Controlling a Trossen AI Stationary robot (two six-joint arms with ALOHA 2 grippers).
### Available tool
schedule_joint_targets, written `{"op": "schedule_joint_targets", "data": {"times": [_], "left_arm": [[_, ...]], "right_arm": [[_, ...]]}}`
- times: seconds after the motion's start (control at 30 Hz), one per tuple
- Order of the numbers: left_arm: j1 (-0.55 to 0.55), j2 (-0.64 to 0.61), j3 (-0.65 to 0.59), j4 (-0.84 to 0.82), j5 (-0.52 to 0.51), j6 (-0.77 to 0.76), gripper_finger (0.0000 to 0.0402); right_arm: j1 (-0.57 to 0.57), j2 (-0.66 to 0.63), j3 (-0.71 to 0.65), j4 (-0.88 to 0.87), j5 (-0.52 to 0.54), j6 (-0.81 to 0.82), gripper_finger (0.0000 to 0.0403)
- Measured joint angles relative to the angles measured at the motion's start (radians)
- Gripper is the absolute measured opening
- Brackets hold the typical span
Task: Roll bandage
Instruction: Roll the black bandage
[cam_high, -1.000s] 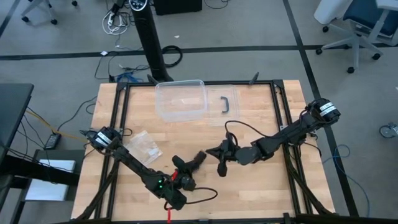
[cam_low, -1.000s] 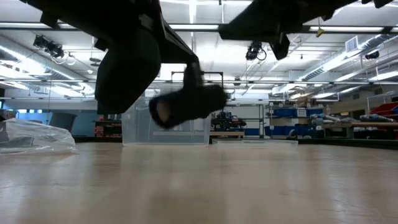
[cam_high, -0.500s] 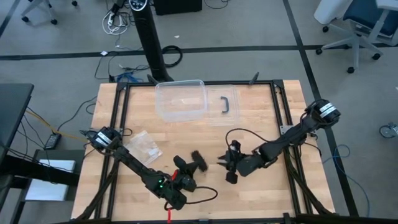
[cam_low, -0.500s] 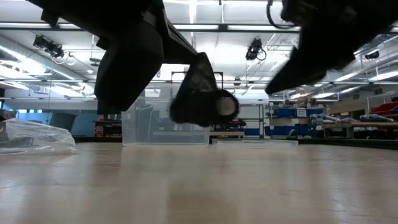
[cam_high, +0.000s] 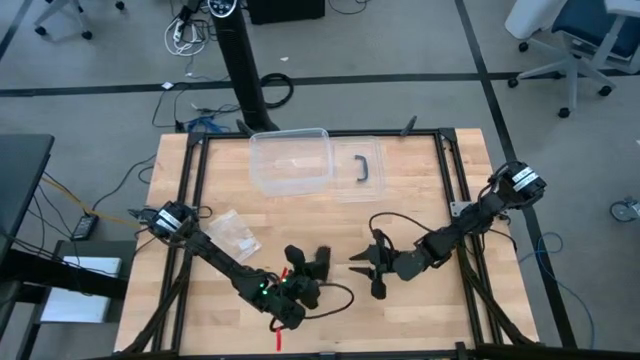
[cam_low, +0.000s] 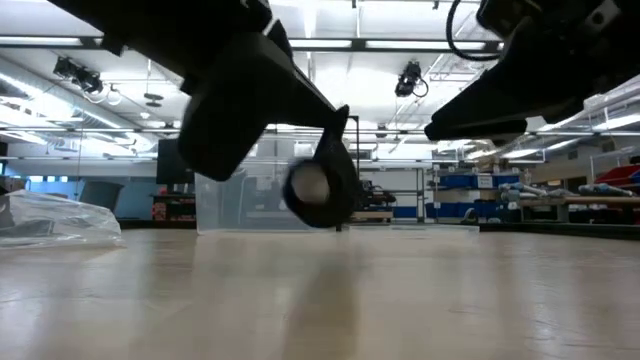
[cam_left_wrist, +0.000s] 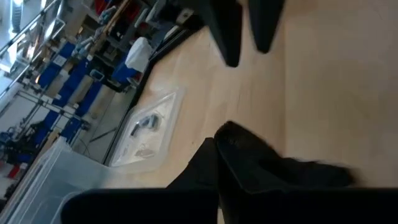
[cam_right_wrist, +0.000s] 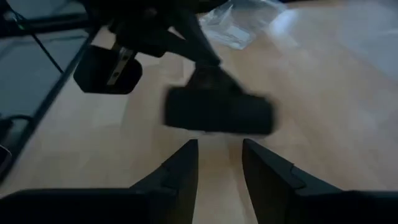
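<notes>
The bandage is a small black roll (cam_high: 322, 262), held above the table near its front middle. In the low view its pale end face (cam_low: 306, 184) looks toward the near edge. My left gripper (cam_high: 310, 268) is shut on the roll. My right gripper (cam_high: 366, 270) is open and empty, just right of the roll, with its fingers (cam_right_wrist: 180, 174) pointing at it. The roll also shows in the right wrist view (cam_right_wrist: 217, 112) and, dark and blurred, in the left wrist view (cam_left_wrist: 267, 168). My left gripper holds the bandage roll (cam_right_wrist: 214, 93) on its round side, and its fingers (cam_low: 338, 135) slant down on it from above and from the table's left. The roll is level and lifted clear of the table. The roll hides where the fingers touch it.
A crinkly clear plastic bag (cam_high: 232, 235) lies at the left. A clear plastic box (cam_high: 290, 160) stands at the far middle, and its lid with a black handle (cam_high: 366, 166) lies beside it. Bare wood lies under and in front of the roll.
My right gripper has drawn back from the roll toward the table's right and near edges. My left gripper has shifted a little to the right and turned, so the roll's pale end now faces the near edge. The roll stays clear of the table.
</notes>
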Motion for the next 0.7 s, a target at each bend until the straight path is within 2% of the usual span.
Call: {"op": "schedule_joint_targets", "data": {"times": [0.17, 0.33, 0.47, 0.63, 0.7], "left_arm": [[0.021, 0.0, 0.001, 0.019, 0.005, -0.038, 0.0], [0.031, 0.0, 0.001, 0.037, 0.005, -0.048, 0.0], [0.031, 0.0, 0.001, 0.038, 0.01, -0.048, 0.0], [0.031, 0.0, 0.001, 0.045, 0.023, -0.054, 0.0], [0.032, 0.0, 0.001, 0.045, 0.024, -0.055, 0.0]], "right_arm": [[0.025, 0.069, 0.076, -0.014, 0.085, -0.01, 0.0139], [0.048, 0.138, 0.178, -0.222, 0.197, -0.018, 0.0155], [0.059, 0.175, 0.213, -0.312, 0.279, -0.015, 0.0157], [0.059, 0.176, 0.213, -0.335, 0.277, 0.03, 0.0157], [0.058, 0.176, 0.213, -0.305, 0.239, 0.054, 0.0157]]}}
